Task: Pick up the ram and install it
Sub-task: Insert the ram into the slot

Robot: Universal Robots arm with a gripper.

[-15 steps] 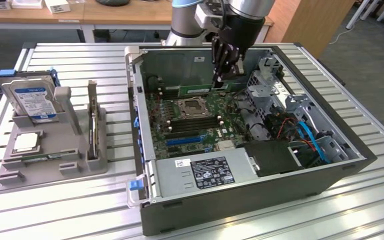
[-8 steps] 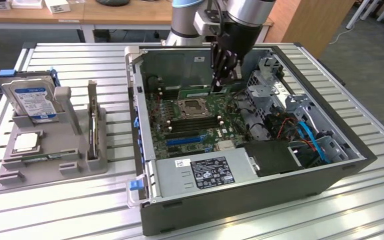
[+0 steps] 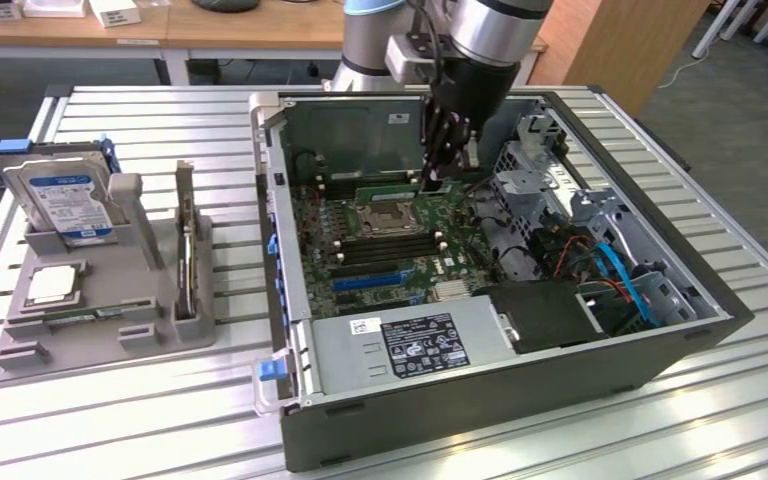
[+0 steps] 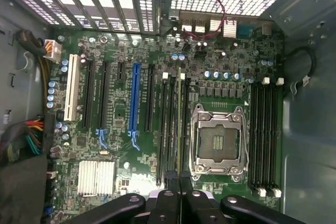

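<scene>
Arm reached down into the open computer case [image 3: 491, 380], which lay on its side on the slatted worktop [image 3: 91, 430]. The claw [image 3: 434, 185] was deep inside, just over the motherboard [image 3: 357, 265]. Its fingers were together and clamped on the ram [image 3: 387, 187].

In the wrist view the ram [image 4: 181, 124] showed edge-on as a thin green-yellow line. It ran straight out from the claw [image 4: 179, 178], in line with the dark memory slots [image 4: 167, 129] just beside the processor socket [image 4: 218, 142]. It was pinched near one short end and held upright, probably so the contact edge pointed down at the slot and the stick stayed parallel to it.

In the exterior view the ram was held up above the board, over the slots on the near side of the socket [image 3: 387, 217]. It was neither seated nor resting on the slot.

The case lay open side up, likely to give the arm a straight vertical approach.

A grey holder [image 3: 104, 340] stood on the worktop well apart from the case, at the exterior view's left. It carried the blue-labelled hard drive [image 3: 64, 195] upright and the square processor chip [image 3: 53, 285] flat. Neither was touched.
</scene>
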